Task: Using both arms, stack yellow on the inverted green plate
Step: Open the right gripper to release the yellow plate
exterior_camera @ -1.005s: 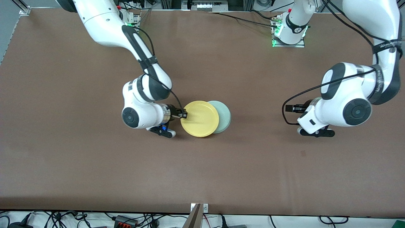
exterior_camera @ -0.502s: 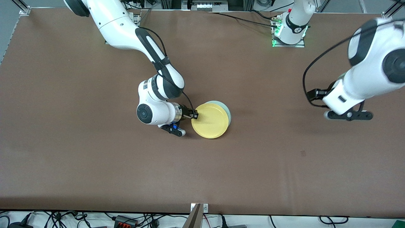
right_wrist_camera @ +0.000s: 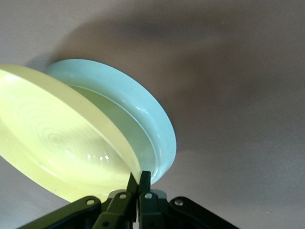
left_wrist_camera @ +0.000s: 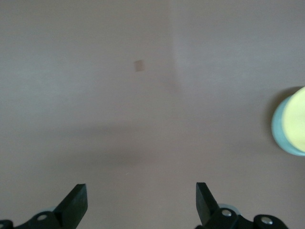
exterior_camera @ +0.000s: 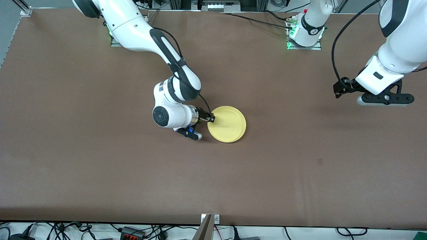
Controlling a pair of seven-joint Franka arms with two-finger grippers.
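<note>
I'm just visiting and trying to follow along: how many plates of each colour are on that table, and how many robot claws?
Yellow plates: 1, the yellow plate, pinched at its rim by the right claw, over the green one.
Green plates: 1, the green plate, upside down under the yellow.
Claws: 2, counting the open left claw, waiting over bare table.
Total: 4.

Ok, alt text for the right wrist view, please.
The right gripper is pinched shut on the rim of the yellow plate, holding it tilted over the inverted green plate on the brown table.
</note>
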